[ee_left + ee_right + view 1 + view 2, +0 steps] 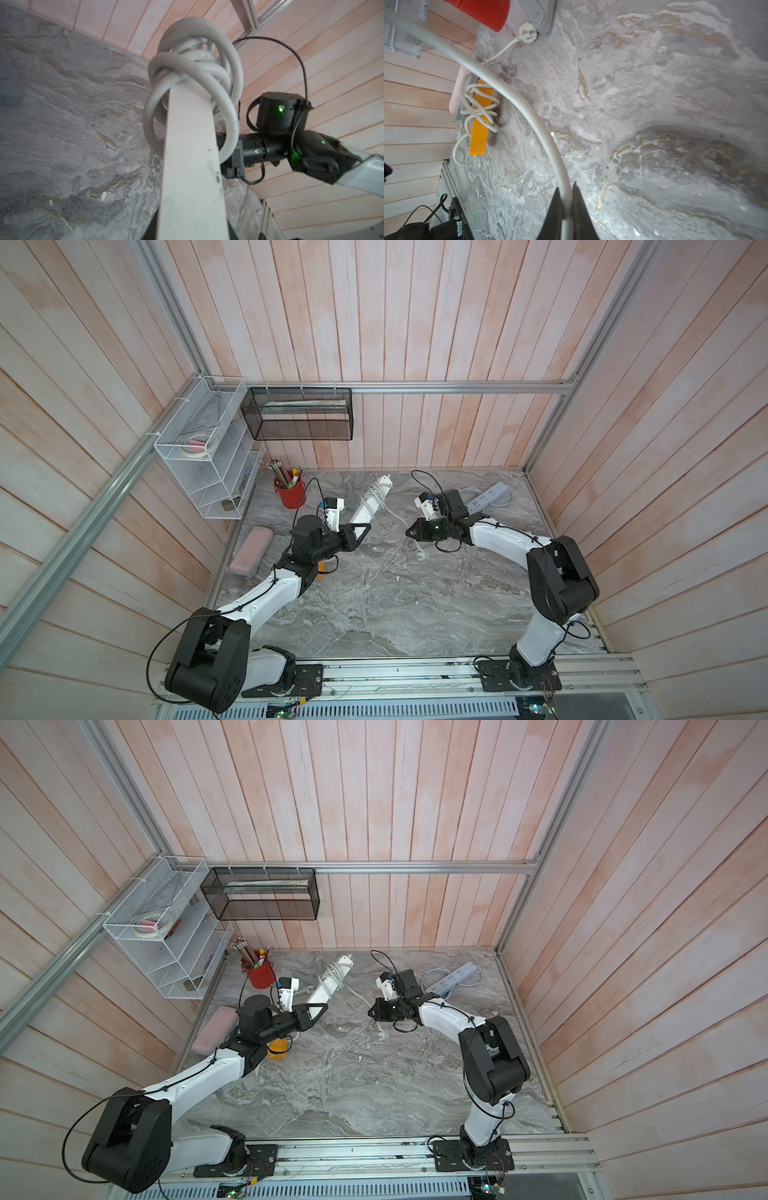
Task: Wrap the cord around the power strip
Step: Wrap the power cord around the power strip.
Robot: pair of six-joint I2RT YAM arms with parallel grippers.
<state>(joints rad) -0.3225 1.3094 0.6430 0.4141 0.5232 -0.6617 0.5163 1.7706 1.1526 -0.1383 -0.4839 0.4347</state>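
The white power strip (360, 512) (322, 990) slants up off the marble table, and my left gripper (365, 527) (323, 1007) is shut on its near end. Several loose turns of the white cord (376, 493) (197, 68) ring its far half. In the left wrist view the strip (191, 166) fills the space between the jaws of the left gripper (192, 232). From the coils the cord (395, 516) (529, 108) arcs across to my right gripper (409, 532) (566, 199), which is shut on it. The cord's plug (422, 554) lies on the table below that gripper.
A grey power strip (490, 495) lies at the back right. A red pencil cup (289, 493), a pink case (252, 549) and an orange strip with its own cord (479, 122) sit at the left. A white wire rack (208, 456) and a black mesh basket (297, 414) hang on the walls.
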